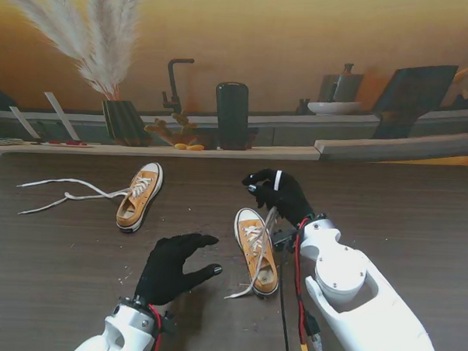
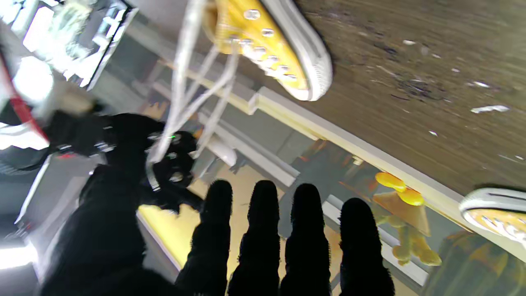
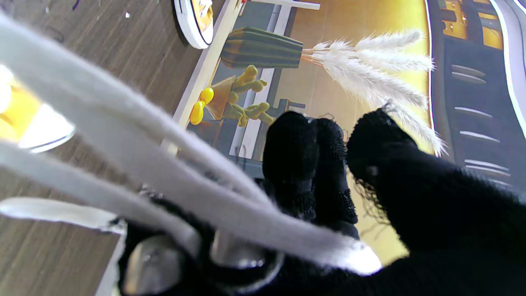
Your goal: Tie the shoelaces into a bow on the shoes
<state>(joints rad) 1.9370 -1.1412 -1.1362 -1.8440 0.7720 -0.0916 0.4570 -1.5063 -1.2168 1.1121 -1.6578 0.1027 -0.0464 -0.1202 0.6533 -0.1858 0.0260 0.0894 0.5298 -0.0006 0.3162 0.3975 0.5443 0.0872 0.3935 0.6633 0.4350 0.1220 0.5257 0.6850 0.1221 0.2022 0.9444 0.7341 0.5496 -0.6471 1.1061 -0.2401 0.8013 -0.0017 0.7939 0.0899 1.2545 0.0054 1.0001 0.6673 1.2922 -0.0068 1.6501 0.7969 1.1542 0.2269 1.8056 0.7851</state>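
Dark brown wood grain covered the worktop (image 1: 388, 198), on which two orange-yellow canvas shoes with white soles were seen from the stand camera. The nearer shoe (image 1: 257, 250) lay near the middle, toe pointing away, between the two black-gloved hands. The right hand (image 1: 278, 194) was held just beyond that shoe's toe, its fingers curled and pinched around the white laces (image 1: 268, 224), which were drawn up taut from the eyelets to the fingers; a loose end of lace trailed off the heel side toward the near edge. In the right wrist view, blurred white lace strands (image 3: 197, 193) were seen crossing the gloved fingers (image 3: 291, 156). The left hand (image 1: 173, 268) was held over the worktop to the left of the nearer shoe, empty, with fingers spread and thumb stretched toward the shoe; it did not touch the surface. The second shoe (image 1: 140, 196) lay farther away and to the left, well apart from both hands, its untied laces (image 1: 66, 194) trailing leftward across the wood. Small pale crumbs (image 2: 489, 109) were scattered over the worktop.
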